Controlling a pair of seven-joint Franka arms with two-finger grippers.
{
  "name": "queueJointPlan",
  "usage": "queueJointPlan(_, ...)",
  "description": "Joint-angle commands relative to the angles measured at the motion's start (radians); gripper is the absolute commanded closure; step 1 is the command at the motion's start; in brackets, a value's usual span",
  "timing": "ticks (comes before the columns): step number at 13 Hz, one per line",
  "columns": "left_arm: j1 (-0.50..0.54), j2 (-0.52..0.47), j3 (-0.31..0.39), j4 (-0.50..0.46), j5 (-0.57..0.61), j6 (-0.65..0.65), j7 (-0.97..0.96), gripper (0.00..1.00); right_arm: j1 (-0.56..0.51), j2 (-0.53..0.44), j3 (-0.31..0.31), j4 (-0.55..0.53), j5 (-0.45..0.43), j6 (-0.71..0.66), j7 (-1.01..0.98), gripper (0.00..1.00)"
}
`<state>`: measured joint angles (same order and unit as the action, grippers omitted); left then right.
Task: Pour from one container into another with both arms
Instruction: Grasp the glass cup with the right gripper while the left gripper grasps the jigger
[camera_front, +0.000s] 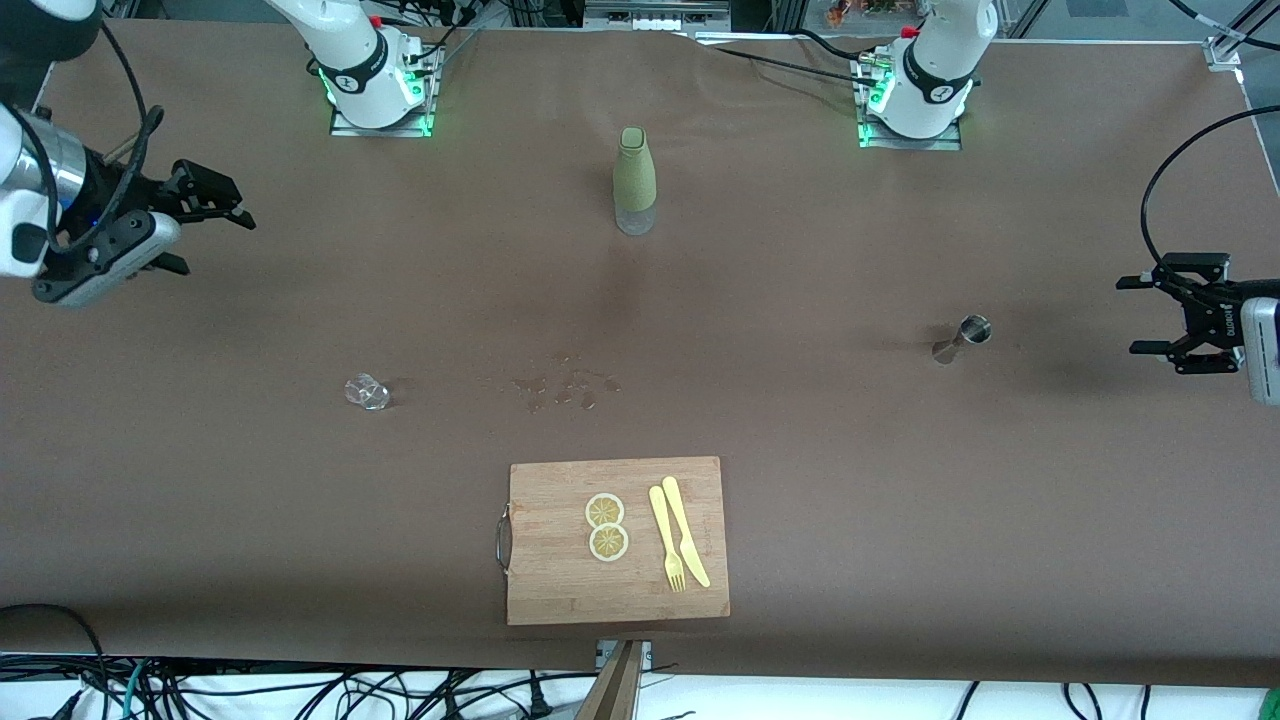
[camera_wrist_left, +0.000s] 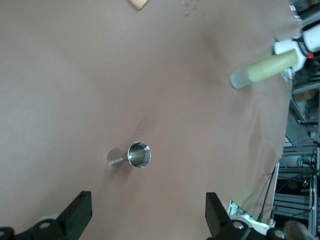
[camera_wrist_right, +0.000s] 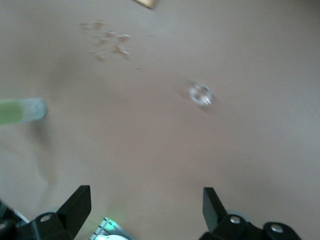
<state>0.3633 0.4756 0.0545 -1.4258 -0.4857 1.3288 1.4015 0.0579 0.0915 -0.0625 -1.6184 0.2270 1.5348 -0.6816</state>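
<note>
With both black pincers spread open and empty, the left gripper (camera_front: 1160, 316) at the frame's right edge and the right gripper (camera_front: 205, 225) at upper left, the small shiny steel hourglass jigger (camera_front: 963, 337) at right of centre looks light, rigid and slippery, best pinched at its waist, while the tiny clear glass cup (camera_front: 367, 392) at left of centre looks fragile.

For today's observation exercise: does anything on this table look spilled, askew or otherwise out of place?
Yes. A scatter of small wet droplets lies on the brown table cover, between the green bottle and the cutting board. It looks like spilled liquid. The jigger and glass cup stand upright.
</note>
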Motion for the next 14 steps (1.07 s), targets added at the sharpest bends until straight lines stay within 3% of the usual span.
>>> queueJointPlan(1,0.035,0.076,0.031,-0.062,-0.105,-0.002,0.283,0.00,-0.059,0.077,-0.011,0.005,0.080,0.037,-0.269,0.01)
queueJointPlan(4,0.051,0.139,0.071,-0.122,-0.171,-0.002,0.508,0.00,-0.062,0.115,-0.014,-0.038,0.123,0.132,-0.519,0.01)
queueJointPlan(6,0.051,0.176,0.112,-0.182,-0.243,0.003,0.655,0.00,-0.098,0.135,-0.016,-0.099,0.196,0.177,-0.719,0.01)
queueJointPlan(10,0.051,0.235,0.177,-0.310,-0.375,0.018,0.998,0.00,-0.170,0.148,-0.016,-0.227,0.297,0.196,-1.157,0.01)
queueJointPlan(14,0.056,0.285,0.197,-0.386,-0.493,0.033,1.276,0.00,-0.233,0.275,-0.039,-0.224,0.392,0.183,-1.394,0.01)
